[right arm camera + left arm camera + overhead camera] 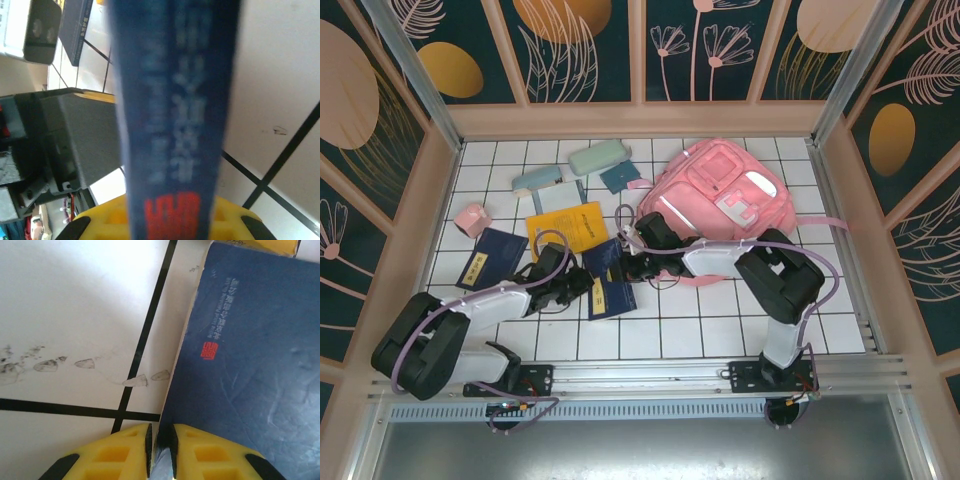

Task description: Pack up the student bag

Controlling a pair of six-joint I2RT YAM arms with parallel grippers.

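White-tiled worktop (700, 330), black-gridded and walled by leaf-print panels (570, 40): the left fingers (125, 452), all but closed, nip the left edge of a flat blue booklet (250, 365), seemingly to pry it off the tiles. Just right of them, the right fingers (105, 225) clamp the same booklet's opposite edge, likely to lift it for sliding into the student bag (720, 190), which lies just beyond them.

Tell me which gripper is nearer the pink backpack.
Right. The right gripper is just off the pink backpack's lower-left edge; the left gripper is farther left, past the blue book.
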